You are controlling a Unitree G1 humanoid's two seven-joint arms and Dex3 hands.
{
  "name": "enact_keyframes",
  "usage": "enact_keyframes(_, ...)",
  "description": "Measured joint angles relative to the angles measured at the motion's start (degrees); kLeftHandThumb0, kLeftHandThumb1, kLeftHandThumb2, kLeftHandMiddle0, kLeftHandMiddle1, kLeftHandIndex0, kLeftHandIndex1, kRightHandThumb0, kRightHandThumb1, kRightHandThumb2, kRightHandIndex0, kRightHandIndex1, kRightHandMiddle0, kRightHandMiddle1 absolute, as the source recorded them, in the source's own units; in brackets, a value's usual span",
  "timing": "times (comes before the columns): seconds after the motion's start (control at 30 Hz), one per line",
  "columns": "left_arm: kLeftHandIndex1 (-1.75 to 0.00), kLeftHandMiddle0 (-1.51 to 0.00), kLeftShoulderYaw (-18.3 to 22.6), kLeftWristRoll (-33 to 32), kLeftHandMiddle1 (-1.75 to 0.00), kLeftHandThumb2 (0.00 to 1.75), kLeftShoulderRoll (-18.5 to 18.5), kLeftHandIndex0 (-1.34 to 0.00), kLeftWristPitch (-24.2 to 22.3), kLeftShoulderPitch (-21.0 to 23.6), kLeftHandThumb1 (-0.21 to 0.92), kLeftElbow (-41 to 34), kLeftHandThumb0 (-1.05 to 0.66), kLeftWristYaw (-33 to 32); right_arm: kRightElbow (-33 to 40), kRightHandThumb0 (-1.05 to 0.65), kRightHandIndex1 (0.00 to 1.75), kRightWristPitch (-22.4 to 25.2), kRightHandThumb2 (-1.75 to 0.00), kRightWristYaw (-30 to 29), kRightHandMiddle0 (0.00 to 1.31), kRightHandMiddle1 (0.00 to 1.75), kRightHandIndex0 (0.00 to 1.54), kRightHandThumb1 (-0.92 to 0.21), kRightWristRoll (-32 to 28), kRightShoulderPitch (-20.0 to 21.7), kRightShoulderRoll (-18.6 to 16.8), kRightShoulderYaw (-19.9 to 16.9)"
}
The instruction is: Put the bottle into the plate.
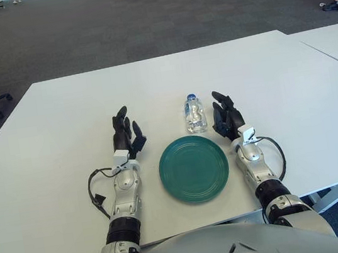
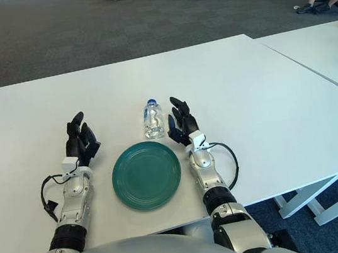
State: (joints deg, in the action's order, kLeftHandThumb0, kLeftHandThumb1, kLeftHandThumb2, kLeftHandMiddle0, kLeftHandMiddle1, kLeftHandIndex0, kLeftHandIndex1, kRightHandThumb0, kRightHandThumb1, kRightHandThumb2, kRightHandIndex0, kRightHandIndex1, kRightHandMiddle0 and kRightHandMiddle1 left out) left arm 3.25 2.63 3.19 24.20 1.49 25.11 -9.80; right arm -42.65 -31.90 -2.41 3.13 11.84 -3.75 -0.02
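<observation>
White table [image 1: 52, 150]: work surface, holding all items below.

Left hand [image 1: 126, 135]: just above the table, left of the plate, well apart from the bottle. Fingers loosely spread, pointing away from the robot, holding nothing.

Plate [image 1: 194, 168]: round, dark green, flat on the table between the two forearms, near the front edge. Nothing in it.

Bottle [image 1: 195, 113]: clear plastic, blue cap. Lies on its side just beyond the plate's far rim, apart from it. Long axis runs away from the robot, cap end pointing to the far side of the table. No label or writing can be read.

Right hand [image 1: 226, 118]: just beside the bottle on its right; not touching it. Fingers extended and slightly parted, grasping nothing.
</observation>
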Motion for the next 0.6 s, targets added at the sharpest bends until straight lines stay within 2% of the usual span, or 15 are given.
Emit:
enact_keyframes(0.3,-0.62,-0.27,0.01,0.04,-0.02,0.89,0.36,0.0,-0.53,0.01,0.92,0.01,-0.76,-0.01,-1.19,-0.69,0.01,1.0,-0.79,1.3,0.0,0.52,0.23,-0.92,-0.82,1.38,0.95,-1.02)
enact_keyframes(0.47,-0.62,-0.27,0.03,0.04,-0.02,0.89,0.45,0.0,-0.56,0.01,0.92,0.16,-0.76,-0.03,-1.97,-0.68,0.01,4.84,-0.64,1.14,0.0,0.58,0.24,-0.92,-1.94,5.71,2.73,-2.93)
enact_keyframes(0.6,-0.61,-0.27,0.09,0.05,-0.01,0.89,0.59,0.0,-0.56,0.11,0.92,0.45,-0.76,-0.05,0.07,-0.69,0.01,5.2,-0.53,-0.3,0.0,0.64,0.24,-0.92,-1.46,10.98,5.0,-3.68)
